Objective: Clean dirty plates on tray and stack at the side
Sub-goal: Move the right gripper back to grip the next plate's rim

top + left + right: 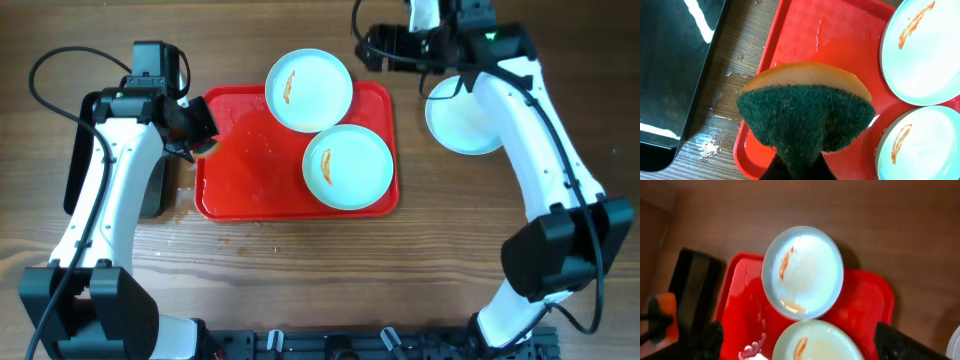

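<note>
The red tray (240,160) holds two pale plates, each with an orange smear. The far plate (308,90) overhangs the tray's far rim and the near plate (347,166) sits at its right. A third plate (462,120) without visible smear lies on the table right of the tray, partly under my right arm. My left gripper (200,125) is over the tray's left rim, shut on a green-and-yellow sponge (805,115). My right gripper (388,45) is open and empty, high beyond the tray's far right corner. The right wrist view shows both smeared plates, far (802,272) and near (817,342).
A glossy black tray (150,190) lies left of the red tray, partly under my left arm; it also shows in the left wrist view (675,75). Water drops (722,112) wet the wood between the trays, and the red tray's floor looks wet.
</note>
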